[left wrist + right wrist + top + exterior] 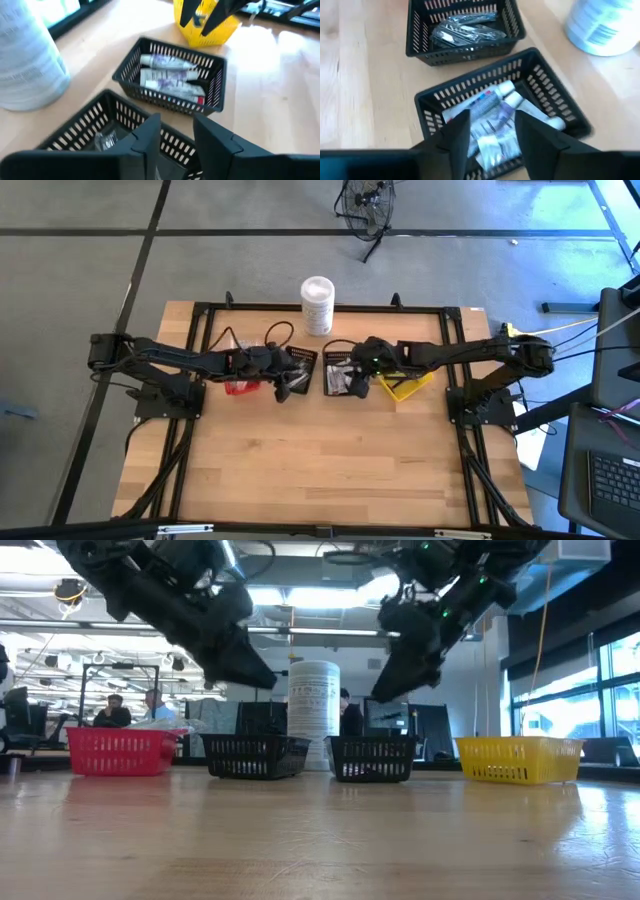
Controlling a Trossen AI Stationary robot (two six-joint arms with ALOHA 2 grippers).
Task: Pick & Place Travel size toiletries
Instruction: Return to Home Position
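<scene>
My left gripper [176, 122] hangs over the left black bin [82, 131], jaws parted by a moderate gap and holding nothing, with silvery packets [105, 141] lying in the bin just below them. My right gripper [492, 120] hangs over the right black bin [547, 85], jaws likewise apart and empty, and the white tubes [512, 102] lie heaped in that bin right beneath them. The red bin [120, 752] sits to the outer side of my left jaws, the yellow bin [518, 760] to the outer side of my right.

left tool [262, 678] above left black bin [255, 756] | right tool [382, 692] above right black bin [372, 758]
</scene>
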